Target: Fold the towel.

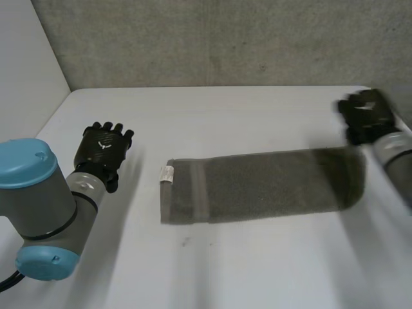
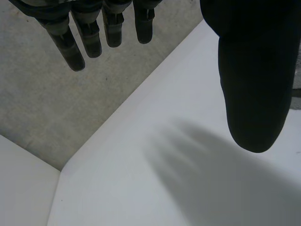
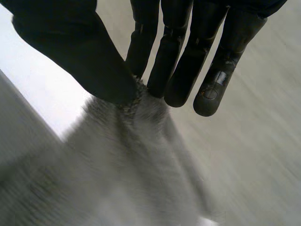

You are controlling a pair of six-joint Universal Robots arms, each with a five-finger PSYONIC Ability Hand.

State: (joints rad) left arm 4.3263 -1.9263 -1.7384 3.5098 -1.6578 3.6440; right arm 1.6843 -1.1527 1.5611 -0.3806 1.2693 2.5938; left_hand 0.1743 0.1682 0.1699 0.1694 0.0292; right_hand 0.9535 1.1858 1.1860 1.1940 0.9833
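On the white table [image 1: 244, 270] lies one grey towel [image 1: 257, 187], a long flat strip with one white label [image 1: 167, 174] at its left end, and my two hands flank it. My right hand [image 1: 367, 116] pinches a corner at the towel's right end between thumb and fingers, so the corner itself is hidden in that grip. My left hand [image 1: 103, 149] hangs apart from the label end, its fingers straight and holding nothing.

White table [image 1: 212, 270], rough grey speckled wall [image 1: 225, 38] behind it, plain white panel [image 1: 22, 71] along its left side
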